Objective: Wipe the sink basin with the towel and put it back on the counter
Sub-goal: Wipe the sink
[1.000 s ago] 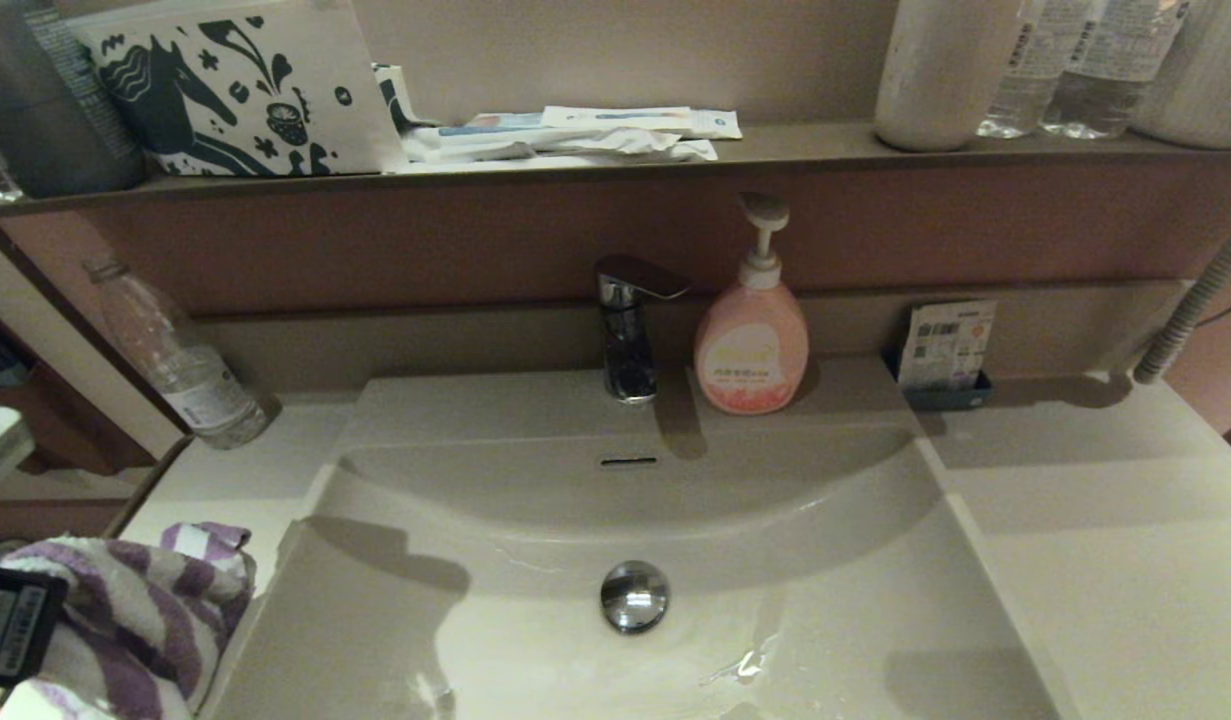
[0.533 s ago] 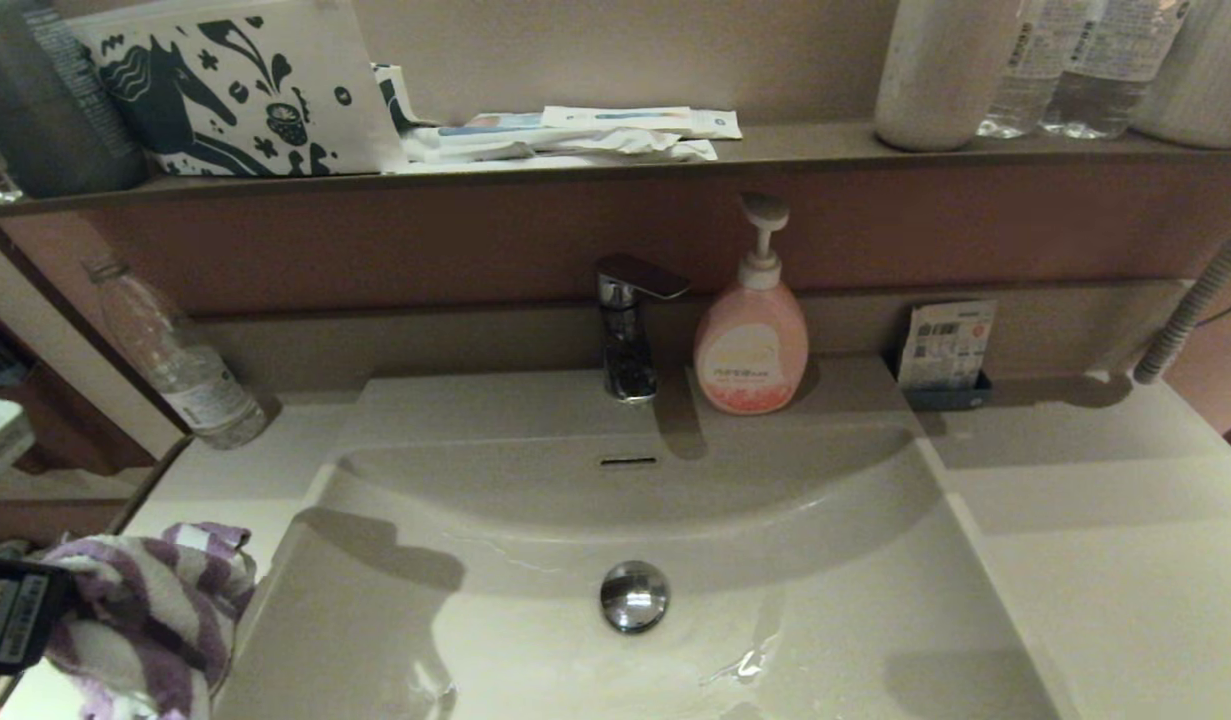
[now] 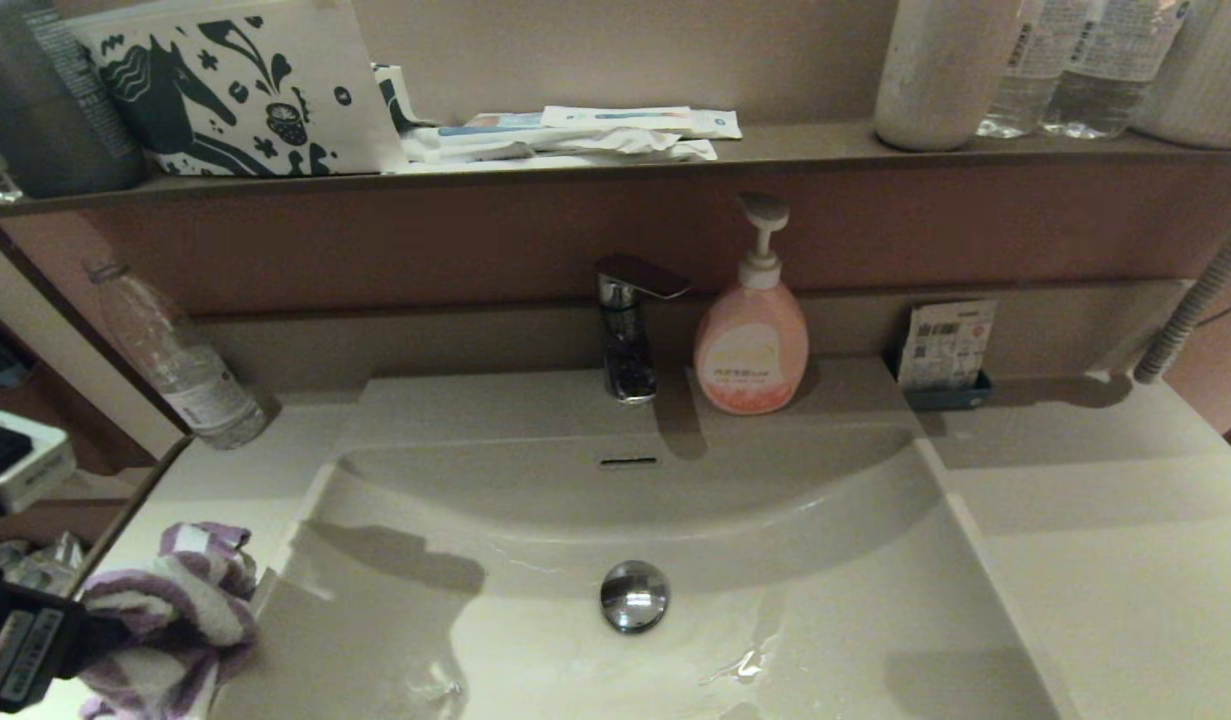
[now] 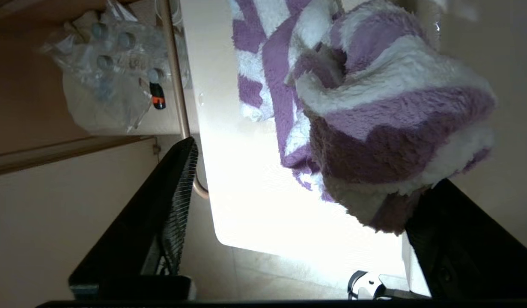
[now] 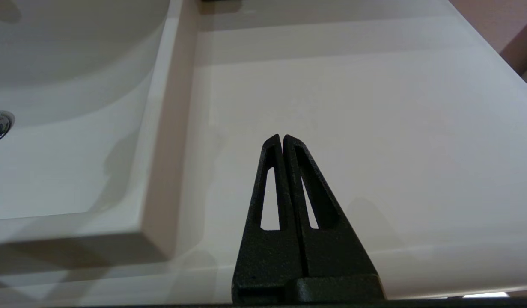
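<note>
Head view: the towel (image 3: 170, 610) sits bunched up on the surface (image 3: 1105, 560) at the front left corner, right beside the sink (image 3: 625, 520) edge. The left hand (image 3: 25, 645) is up against it, low on the left.

Left wrist view: the left hand (image 4: 297, 205) is spread wide open. One of its fingers (image 4: 464, 239) touches the towel (image 4: 374, 115), the other is well off it, so nothing's gripped.

Right wrist view: the right hand (image 5: 283, 139) is closed tight and empty, hanging over bare surface (image 5: 374, 107) just right of the sink (image 5: 66, 85).
</note>
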